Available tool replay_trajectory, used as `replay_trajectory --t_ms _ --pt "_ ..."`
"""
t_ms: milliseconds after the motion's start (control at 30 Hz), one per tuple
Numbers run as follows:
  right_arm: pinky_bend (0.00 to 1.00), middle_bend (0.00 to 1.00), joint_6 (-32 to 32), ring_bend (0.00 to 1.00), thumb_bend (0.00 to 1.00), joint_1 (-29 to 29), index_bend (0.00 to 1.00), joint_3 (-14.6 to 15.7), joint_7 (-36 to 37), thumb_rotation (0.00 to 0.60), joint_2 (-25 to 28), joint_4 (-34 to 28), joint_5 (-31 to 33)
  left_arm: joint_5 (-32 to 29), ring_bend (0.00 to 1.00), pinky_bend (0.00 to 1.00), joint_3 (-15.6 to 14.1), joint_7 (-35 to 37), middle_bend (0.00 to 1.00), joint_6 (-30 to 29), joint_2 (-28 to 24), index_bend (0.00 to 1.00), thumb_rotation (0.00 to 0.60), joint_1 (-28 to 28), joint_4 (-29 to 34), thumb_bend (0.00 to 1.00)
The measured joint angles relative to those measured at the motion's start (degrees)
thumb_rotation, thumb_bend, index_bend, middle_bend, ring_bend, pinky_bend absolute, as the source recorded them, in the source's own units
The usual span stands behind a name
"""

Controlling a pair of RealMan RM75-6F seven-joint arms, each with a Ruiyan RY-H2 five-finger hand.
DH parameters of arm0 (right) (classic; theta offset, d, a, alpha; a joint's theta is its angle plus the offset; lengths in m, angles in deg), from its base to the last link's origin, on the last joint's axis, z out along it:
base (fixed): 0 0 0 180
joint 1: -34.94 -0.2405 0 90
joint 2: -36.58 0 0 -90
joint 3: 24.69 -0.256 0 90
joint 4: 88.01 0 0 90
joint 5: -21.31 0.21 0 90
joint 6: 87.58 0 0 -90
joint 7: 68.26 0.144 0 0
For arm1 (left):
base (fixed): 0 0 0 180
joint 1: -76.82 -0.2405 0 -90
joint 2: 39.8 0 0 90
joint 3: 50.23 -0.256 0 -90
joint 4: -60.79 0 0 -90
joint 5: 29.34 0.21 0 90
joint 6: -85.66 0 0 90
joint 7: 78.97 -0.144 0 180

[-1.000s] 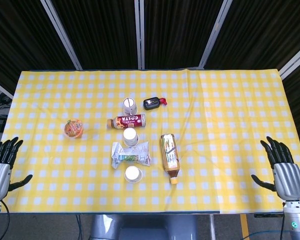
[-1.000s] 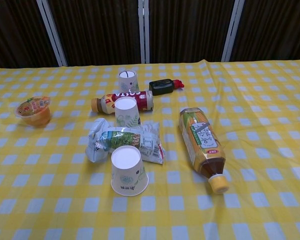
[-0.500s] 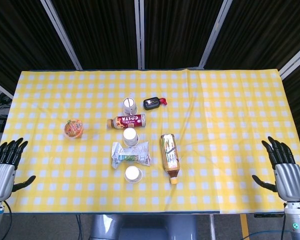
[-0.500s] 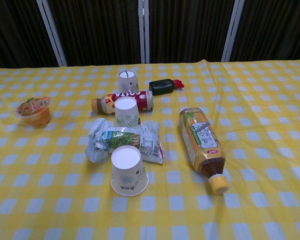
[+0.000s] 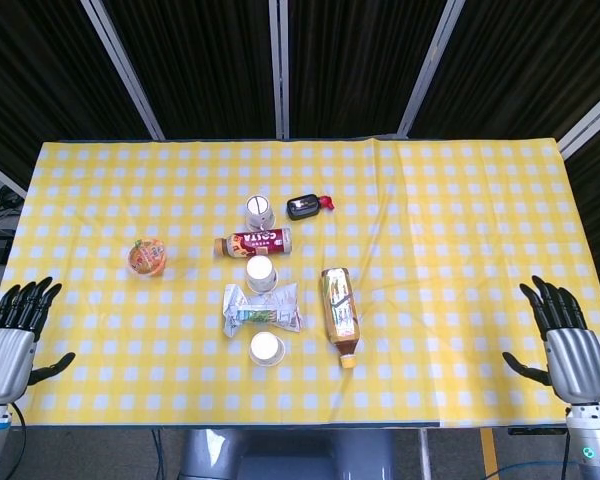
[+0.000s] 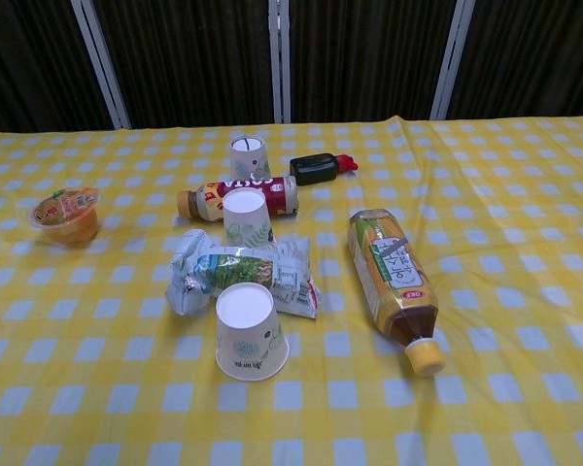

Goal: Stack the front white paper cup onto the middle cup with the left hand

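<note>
left robot hand (image 5: 8,345) spread, empty, off front-left tabletop corner | right robot hand (image 5: 572,345) same, front-right | front cup (image 6: 249,332) inverted near front edge, snack pack (image 6: 241,274) between it and middle cup (image 6: 246,216) | inverted for stacking, untouched

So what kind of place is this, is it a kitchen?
Probably not a kitchen: more likely a robot practice room. A table with a yellow checked cloth holds scattered paper cups and bottles, dark curtains hang behind, and robot hands wait at the sides.

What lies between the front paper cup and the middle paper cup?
A crinkled snack packet lies flat between the front cup and the middle cup; both views show it.
</note>
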Motion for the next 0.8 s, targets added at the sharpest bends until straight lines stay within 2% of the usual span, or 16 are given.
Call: replay_trajectory --t_ms 300,467,633,800 --pt "0.00 0.00 0.4 0.00 0.04 -0.2 0.00 -0.6 0.2 0.600 -0.1 0.3 1.2 2.4 0.00 0.00 0.0 0.6 0.00 1.5 -0.9 0.00 0.600 2.1 0.7 0.04" --pt "0.00 0.00 0.2 0.00 0.04 -0.1 0.00 -1.1 1.0 0.600 0.2 0.3 1.9 7.0 0.00 0.00 0.0 2.7 0.00 5.1 -4.3 0.01 0.600 6.6 2.4 0.04" --pt "0.00 0.00 0.1 0.00 0.04 0.0 0.00 -1.6 2.0 0.600 0.7 0.3 2.5 11.1 0.00 0.00 0.1 2.7 0.00 11.6 -8.4 0.12 0.600 12.5 5.1 0.12" --pt "0.00 0.00 -0.1 0.00 0.04 0.1 0.00 -1.9 2.6 0.600 0.9 0.4 2.9 13.7 0.00 0.00 0.0 1.9 0.00 17.3 -10.3 0.19 0.600 17.1 8.3 0.12"
